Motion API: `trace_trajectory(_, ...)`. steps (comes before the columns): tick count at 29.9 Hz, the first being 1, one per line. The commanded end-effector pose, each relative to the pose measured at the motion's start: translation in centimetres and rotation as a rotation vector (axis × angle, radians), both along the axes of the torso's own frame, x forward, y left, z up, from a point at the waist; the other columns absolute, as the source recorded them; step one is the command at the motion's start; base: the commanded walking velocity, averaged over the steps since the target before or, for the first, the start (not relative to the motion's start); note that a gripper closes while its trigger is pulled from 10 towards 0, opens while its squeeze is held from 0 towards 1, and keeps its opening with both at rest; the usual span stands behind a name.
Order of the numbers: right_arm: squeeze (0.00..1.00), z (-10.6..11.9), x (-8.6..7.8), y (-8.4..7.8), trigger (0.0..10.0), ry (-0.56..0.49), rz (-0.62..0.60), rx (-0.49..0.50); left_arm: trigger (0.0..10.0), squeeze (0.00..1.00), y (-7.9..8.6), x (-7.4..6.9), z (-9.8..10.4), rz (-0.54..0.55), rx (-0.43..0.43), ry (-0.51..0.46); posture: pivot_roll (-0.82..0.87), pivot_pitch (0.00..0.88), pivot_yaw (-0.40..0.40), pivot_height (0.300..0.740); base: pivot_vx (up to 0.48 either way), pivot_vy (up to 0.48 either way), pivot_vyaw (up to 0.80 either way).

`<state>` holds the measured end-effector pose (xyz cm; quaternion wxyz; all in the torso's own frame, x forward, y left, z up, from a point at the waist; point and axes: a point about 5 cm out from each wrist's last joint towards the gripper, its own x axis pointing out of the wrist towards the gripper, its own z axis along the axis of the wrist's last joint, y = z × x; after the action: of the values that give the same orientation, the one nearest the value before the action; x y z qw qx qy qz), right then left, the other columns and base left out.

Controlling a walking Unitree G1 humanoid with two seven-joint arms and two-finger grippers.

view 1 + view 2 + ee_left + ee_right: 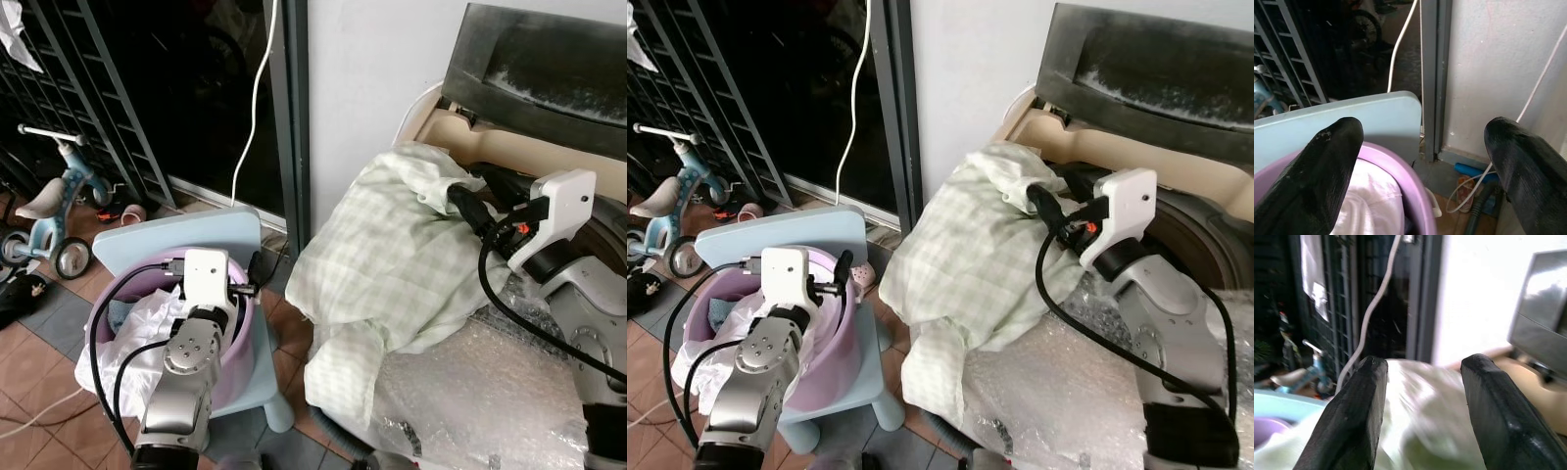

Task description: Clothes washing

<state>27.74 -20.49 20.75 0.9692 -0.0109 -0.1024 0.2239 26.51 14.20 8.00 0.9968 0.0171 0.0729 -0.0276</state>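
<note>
With fingers spread and holding nothing, the right gripper hovered over the checked shirt just below, which likely needed gathering into the washing machine drum behind it.

Basin with clothes on stool, left. Shirt draped over washer rim, right. Trike behind, far left.

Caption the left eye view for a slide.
Right gripper open over pale green checked cloth draped across open washing machine.
</note>
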Motion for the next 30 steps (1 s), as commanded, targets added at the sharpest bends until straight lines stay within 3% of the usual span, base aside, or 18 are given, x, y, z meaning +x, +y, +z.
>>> trace_trajectory(1,0.00,0.8,-0.2,1.1,10.0,-0.015,0.046,-0.025,10.0,0.00,0.1,0.2,0.3,-0.001,-0.001,-0.014,-0.11,0.000,0.038,0.740,0.000,0.000,0.00)
trace_trajectory(4,0.00,1.1,-0.4,2.4,10.0,-0.012,0.153,-0.139,10.0,0.00,-0.1,0.4,0.3,-0.007,-0.002,-0.018,-0.11,0.000,0.034,0.740,0.000,0.000,0.00)
trace_trajectory(6,0.00,1.1,-0.6,2.7,10.0,-0.006,0.188,-0.159,10.0,0.00,-0.1,0.4,0.3,-0.006,-0.003,-0.019,-0.11,0.000,0.033,0.740,0.000,0.000,0.00)
trace_trajectory(7,0.00,0.3,-1.4,3.6,10.0,0.051,0.310,-0.229,10.0,0.00,-0.1,0.4,0.4,-0.003,-0.003,-0.021,-0.11,0.000,0.033,0.740,0.000,0.000,0.00)
trace_trajectory(10,0.00,-1.8,-2.3,3.9,10.0,0.156,0.410,-0.347,10.0,0.00,-0.1,0.4,0.4,0.000,-0.005,-0.023,-0.10,0.000,0.027,0.740,0.000,0.000,0.00)
trace_trajectory(11,0.00,-1.8,-2.3,3.9,10.0,0.156,0.410,-0.347,10.0,0.00,-0.1,0.4,0.4,0.000,-0.005,-0.023,-0.10,0.000,0.027,0.740,0.000,0.000,0.00)
trace_trajectory(15,0.00,-5.2,-2.2,2.8,10.0,0.278,0.377,-0.565,10.0,0.00,0.0,0.3,0.4,0.006,-0.008,-0.021,-0.09,0.000,0.023,0.740,0.000,0.000,0.00)
trace_trajectory(17,0.00,-5.5,-1.9,2.7,9.6,0.293,0.357,-0.571,10.0,0.00,0.0,0.3,0.4,0.006,-0.009,-0.019,-0.09,0.000,0.023,0.740,0.000,0.000,0.00)
trace_trajectory(18,0.00,-5.7,-1.6,2.5,4.9,0.299,0.333,-0.581,10.0,0.00,0.0,0.3,0.3,0.007,-0.010,-0.017,-0.09,0.000,0.024,0.740,0.000,0.000,0.00)
trace_trajectory(19,0.00,-5.8,-1.4,2.4,4.9,0.303,0.317,-0.588,10.0,0.00,0.0,0.2,0.3,0.008,-0.011,-0.015,-0.09,0.000,0.023,0.740,0.000,0.000,0.00)
trace_trajectory(20,0.00,-6.0,-1.1,2.2,0.0,0.304,0.301,-0.613,10.0,0.00,0.0,0.2,0.3,0.006,-0.013,-0.013,-0.09,0.000,0.024,0.740,0.000,0.000,0.00)
trace_trajectory(26,0.00,-6.4,0.2,0.7,0.0,0.312,0.213,-0.702,10.0,0.00,-0.3,0.2,0.3,-0.005,-0.012,-0.005,-0.08,0.000,0.020,0.740,0.000,0.000,0.00)
trace_trajectory(30,0.00,-6.0,2.1,-1.1,0.0,0.339,0.065,-0.639,10.0,0.00,-0.1,0.2,0.2,0.001,-0.012,0.001,-0.09,0.000,0.016,0.740,0.000,0.000,0.00)
